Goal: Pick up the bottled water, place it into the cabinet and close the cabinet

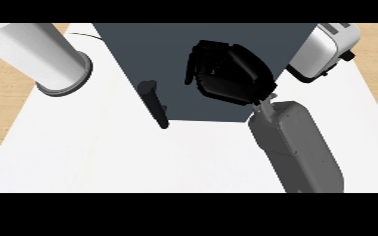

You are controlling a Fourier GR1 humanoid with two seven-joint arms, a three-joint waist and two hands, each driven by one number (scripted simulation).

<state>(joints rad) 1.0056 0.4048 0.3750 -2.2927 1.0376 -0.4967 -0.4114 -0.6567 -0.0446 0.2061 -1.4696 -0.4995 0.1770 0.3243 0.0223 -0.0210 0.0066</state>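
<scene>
Nearest: white counter (111,155), bare across the near half. Rising from the near edge, right of centre, grey right forearm (295,145), slanting far and left to reach over the cabinet.

Next: black handle (153,102), jutting from the near face of the cabinet (148,45) at its left, tilted toward the near side. Marks the door side. Seen from steeply above, so the door itself shows only as an edge; cannot tell whether fully closed or a crack ajar.

Above that: right hand (232,75), black, over the dark cabinet's right part, near its near edge. Fingers (199,65) apart from the thumb and only loosely bent, pointing left and far, clamped on nothing visible. Probably placed there to push at the door or just clear of it after a push; whether touching the cabinet or hovering above it, cannot tell, black on dark grey.

Bottled water: not visible anywhere. Judged inside the cabinet, though possibly hidden under the palm.

Farther out: white cylinder (40,57) at far left, upright on a round base, cut off at the edge. Toaster (325,50) at far right, partly behind the cabinet's corner, also cut off. Both well apart from the hand.

Left hand: out of view.
</scene>
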